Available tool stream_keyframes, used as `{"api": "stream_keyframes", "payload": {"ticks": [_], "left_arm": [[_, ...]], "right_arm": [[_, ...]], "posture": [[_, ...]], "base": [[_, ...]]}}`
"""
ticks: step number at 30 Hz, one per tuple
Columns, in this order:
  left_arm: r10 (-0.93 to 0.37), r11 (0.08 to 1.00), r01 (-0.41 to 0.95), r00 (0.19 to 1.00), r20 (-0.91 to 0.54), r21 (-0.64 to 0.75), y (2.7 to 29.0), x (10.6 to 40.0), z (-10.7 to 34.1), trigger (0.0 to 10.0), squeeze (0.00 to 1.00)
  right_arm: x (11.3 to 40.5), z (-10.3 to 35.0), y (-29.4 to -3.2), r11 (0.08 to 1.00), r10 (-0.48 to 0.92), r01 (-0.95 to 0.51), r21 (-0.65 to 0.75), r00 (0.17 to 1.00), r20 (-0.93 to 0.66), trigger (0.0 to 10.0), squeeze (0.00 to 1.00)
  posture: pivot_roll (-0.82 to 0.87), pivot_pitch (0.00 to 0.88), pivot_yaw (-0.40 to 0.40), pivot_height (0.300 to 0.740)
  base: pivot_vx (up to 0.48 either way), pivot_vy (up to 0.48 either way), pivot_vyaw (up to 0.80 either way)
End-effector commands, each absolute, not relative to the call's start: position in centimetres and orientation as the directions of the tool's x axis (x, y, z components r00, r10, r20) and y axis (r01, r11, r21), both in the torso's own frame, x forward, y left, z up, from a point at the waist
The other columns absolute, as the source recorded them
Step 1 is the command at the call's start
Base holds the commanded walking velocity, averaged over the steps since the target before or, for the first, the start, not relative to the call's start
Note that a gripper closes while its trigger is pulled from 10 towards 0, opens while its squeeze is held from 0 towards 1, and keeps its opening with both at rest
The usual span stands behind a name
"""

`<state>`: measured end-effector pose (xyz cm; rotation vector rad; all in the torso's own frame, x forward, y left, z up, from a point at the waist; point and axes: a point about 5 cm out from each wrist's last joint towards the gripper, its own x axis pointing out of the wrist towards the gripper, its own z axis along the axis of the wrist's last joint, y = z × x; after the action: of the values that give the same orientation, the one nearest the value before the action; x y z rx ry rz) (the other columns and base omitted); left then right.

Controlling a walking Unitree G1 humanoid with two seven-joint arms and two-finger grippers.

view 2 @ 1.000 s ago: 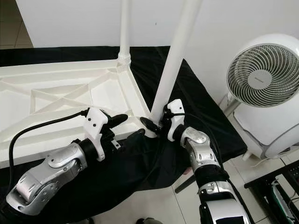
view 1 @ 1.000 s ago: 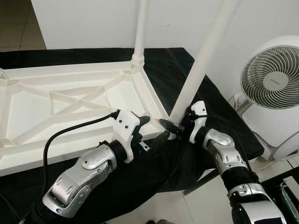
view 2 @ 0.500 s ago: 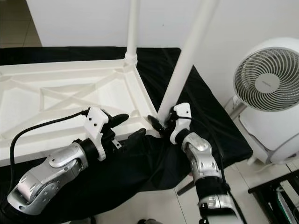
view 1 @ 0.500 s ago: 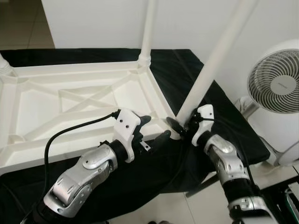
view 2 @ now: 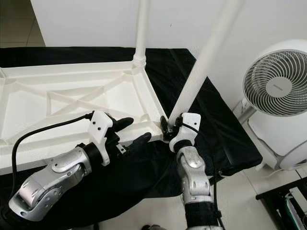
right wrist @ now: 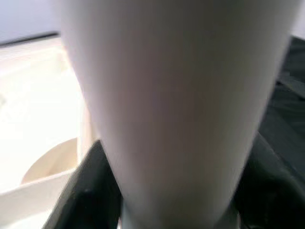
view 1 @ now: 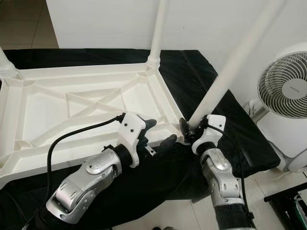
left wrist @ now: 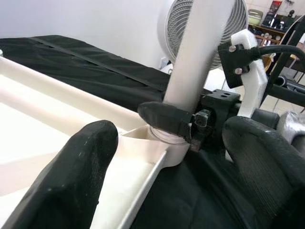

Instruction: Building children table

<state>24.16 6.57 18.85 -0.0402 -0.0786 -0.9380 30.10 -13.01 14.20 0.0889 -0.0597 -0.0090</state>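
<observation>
The white children's table top (view 1: 43,108) lies upside down on a black cloth. One white leg (view 1: 159,28) stands upright in the far right corner. Another leg (view 1: 237,60) leans at the near right corner socket (left wrist: 164,143). My right gripper (view 1: 190,131) is shut around that leg's base, and the leg (right wrist: 176,105) rises close between its fingers (right wrist: 90,191). My left gripper (view 1: 159,133) is open, its fingers (left wrist: 66,176) straddling the near rim just left of that corner.
A white fan (view 1: 287,91) stands on the floor to the right, close to the tilted leg. A third leg (view 1: 5,64) shows at the far left corner. The black cloth (view 1: 240,139) drops off at the near right. A white wall lies behind.
The camera has shifted. My right forearm has swung in under the tilted leg's base while staying shut on it. The left gripper keeps its place at the rim.
</observation>
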Motion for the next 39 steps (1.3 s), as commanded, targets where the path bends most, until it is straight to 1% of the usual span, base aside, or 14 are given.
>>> {"api": "stream_keyframes", "payload": {"ticks": [1, 3, 5, 6, 7, 12, 15, 16, 17, 21, 28, 30, 33, 39], "left_arm": [[-0.896, 0.440, 0.898, 0.439, 0.066, 0.006, 5.7, 23.3, 18.6, 10.0, 0.00], [-0.897, 0.438, 0.899, 0.437, 0.066, 0.004, 5.7, 23.2, 18.5, 10.0, 0.00], [-0.898, 0.437, 0.900, 0.436, 0.065, 0.003, 5.7, 23.1, 18.5, 10.0, 0.00], [-0.898, 0.437, 0.900, 0.435, 0.064, 0.004, 5.7, 23.1, 18.5, 10.0, 0.00], [-0.897, 0.438, 0.899, 0.437, 0.063, 0.004, 5.7, 23.1, 18.4, 10.0, 0.00], [-0.896, 0.441, 0.898, 0.440, 0.065, 0.002, 5.6, 23.1, 18.4, 10.0, 0.00], [-0.895, 0.442, 0.897, 0.441, 0.066, 0.000, 5.6, 23.0, 18.4, 10.0, 0.00], [-0.895, 0.442, 0.897, 0.441, 0.067, -0.001, 5.6, 23.0, 18.4, 10.0, 0.00], [-0.895, 0.442, 0.897, 0.441, 0.067, -0.002, 5.6, 23.0, 18.4, 10.0, 0.00], [-0.894, 0.444, 0.896, 0.443, 0.068, 0.001, 5.6, 23.1, 18.5, 10.0, 0.00], [-0.893, 0.447, 0.895, 0.446, 0.070, 0.004, 5.7, 23.3, 18.6, 10.0, 0.00], [-0.892, 0.449, 0.894, 0.447, 0.069, 0.007, 5.8, 23.4, 18.7, 10.0, 0.00], [-0.886, 0.459, 0.888, 0.457, 0.074, 0.011, 5.9, 23.5, 18.9, 10.0, 0.00], [-0.880, 0.471, 0.882, 0.469, 0.076, 0.016, 6.1, 23.6, 19.0, 10.0, 0.00]], "right_arm": [[29.4, 13.8, -13.4, 0.990, -0.097, 0.094, 0.104, 0.995, 0.029, 10.0, 0.00], [29.2, 14.0, -12.7, 0.993, -0.059, 0.055, 0.101, 0.997, 0.040, 10.0, 0.00], [29.1, 14.0, -12.7, 0.994, -0.051, 0.047, 0.099, 0.998, 0.037, 10.0, 0.00], [29.1, 14.1, -12.8, 0.994, -0.036, 0.032, 0.108, 0.999, 0.039, 10.0, 0.91], [29.0, 14.2, -12.8, 0.994, -0.009, 0.003, 0.113, 0.999, 0.047, 10.0, 1.00], [29.1, 14.5, -12.9, 0.992, 0.027, -0.033, 0.120, 0.998, 0.058, 10.0, 1.00], [29.7, 14.7, -13.5, 0.988, 0.105, -0.110, 0.107, 0.993, 0.053, 10.0, 1.00], [29.8, 14.8, -13.6, 0.980, 0.162, -0.167, 0.108, 0.985, 0.055, 10.0, 0.97], [30.0, 14.9, -13.8, 0.973, 0.212, -0.215, 0.086, 0.976, 0.051, 10.0, 0.00], [30.5, 15.1, -14.6, 0.924, 0.381, -0.382, 0.019, 0.923, 0.054, 10.0, 0.00], [31.4, 15.2, -15.3, 0.873, 0.486, -0.484, -0.059, 0.873, 0.033, 10.0, 0.00], [31.9, 15.1, -15.5, 0.848, 0.526, -0.523, -0.080, 0.850, 0.015, 10.0, 0.00], [32.7, 15.1, -15.4, 0.777, 0.622, -0.619, -0.115, 0.783, -0.014, 10.0, 0.00], [33.7, 14.9, -14.9, 0.719, 0.686, -0.683, -0.131, 0.727, -0.027, 10.0, 0.00]], "posture": [[0.08, 0.110, -0.119, 0.740], [0.08, 0.109, -0.121, 0.740], [0.08, 0.108, -0.125, 0.740], [0.08, 0.108, -0.125, 0.740], [0.08, 0.108, -0.131, 0.740], [0.08, 0.108, -0.134, 0.740], [0.08, 0.107, -0.134, 0.740], [0.08, 0.107, -0.134, 0.740], [0.08, 0.108, -0.134, 0.740], [0.08, 0.108, -0.131, 0.740], [0.08, 0.119, -0.121, 0.740], [0.09, 0.123, -0.122, 0.740], [0.10, 0.125, -0.119, 0.740], [0.11, 0.121, -0.119, 0.740]], "base": [[0.000, 0.000, 0.00], [0.000, 0.000, 0.00], [0.000, 0.000, 0.00], [0.000, 0.000, 0.00], [0.000, 0.000, 0.00], [0.000, 0.000, 0.00], [0.000, 0.000, 0.00], [0.000, 0.000, 0.00], [0.000, 0.000, 0.00], [0.000, 0.000, 0.00], [0.000, 0.000, 0.00], [0.000, 0.000, 0.00], [0.000, 0.000, 0.00], [0.000, 0.000, 0.00]]}}
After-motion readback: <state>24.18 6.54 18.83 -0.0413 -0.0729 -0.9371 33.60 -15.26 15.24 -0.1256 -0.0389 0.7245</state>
